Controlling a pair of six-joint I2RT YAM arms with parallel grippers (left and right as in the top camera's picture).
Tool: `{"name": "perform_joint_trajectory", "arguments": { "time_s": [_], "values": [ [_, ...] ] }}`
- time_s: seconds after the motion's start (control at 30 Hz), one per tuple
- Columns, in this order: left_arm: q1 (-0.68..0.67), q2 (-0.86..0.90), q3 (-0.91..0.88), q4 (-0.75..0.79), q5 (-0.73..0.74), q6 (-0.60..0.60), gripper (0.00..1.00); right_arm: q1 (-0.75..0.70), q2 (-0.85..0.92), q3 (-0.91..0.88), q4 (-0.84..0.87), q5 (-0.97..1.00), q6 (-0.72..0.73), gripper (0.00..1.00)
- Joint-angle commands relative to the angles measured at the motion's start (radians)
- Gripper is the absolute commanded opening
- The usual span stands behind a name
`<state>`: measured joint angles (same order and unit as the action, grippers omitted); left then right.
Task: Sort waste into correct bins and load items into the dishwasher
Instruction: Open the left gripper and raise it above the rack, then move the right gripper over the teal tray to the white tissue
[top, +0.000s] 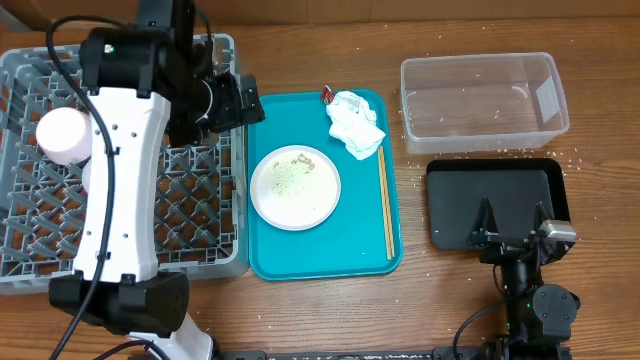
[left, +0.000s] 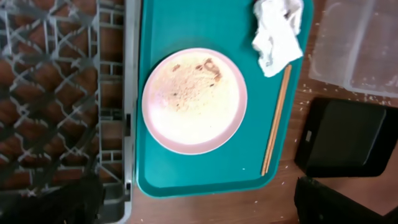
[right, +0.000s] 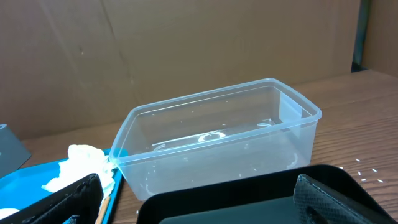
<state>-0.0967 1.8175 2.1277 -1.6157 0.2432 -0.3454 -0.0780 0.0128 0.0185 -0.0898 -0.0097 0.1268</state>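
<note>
Left gripper (top: 242, 103) is hanging released, fingers spread, over the dish rack's (top: 200, 210) right edge. Right gripper (top: 513, 222) is gaping empty above the black tray (top: 455, 210). The dirty plate (top: 295, 187) is sitting mid teal tray (top: 270, 120), with the napkin (top: 355, 125) and red wrapper (top: 327, 94) (print too small to read) lying at its far end.

Teal serving tray (top: 300, 120): rectangular, raised rim, lies flat on wooden table (top: 330, 310). Table surface shows on all sides of tray except the dish rack's, brown grain. Wooden chopsticks (top: 388, 200): thin, pressed close together, inside tray along its right rim, roughly parallel to it. Brown cardboard panel (right: 186, 50): upright, beyond tray's far side.
</note>
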Motion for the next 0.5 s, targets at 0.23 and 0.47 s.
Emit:
{"name": "perform_joint_trajectory", "arguments": {
  "time_s": [0.23, 0.47],
  "values": [
    [0.000, 0.009, -0.057, 0.002, -0.041, -0.063, 1.00, -0.003, -0.010, -0.011, 0.096, -0.101, 0.117, 1.00],
    [0.000, 0.009, -0.057, 0.009, -0.042, -0.062, 1.00, -0.003, -0.010, -0.011, 0.155, -0.560, 0.757, 1.00]
  ]
}}
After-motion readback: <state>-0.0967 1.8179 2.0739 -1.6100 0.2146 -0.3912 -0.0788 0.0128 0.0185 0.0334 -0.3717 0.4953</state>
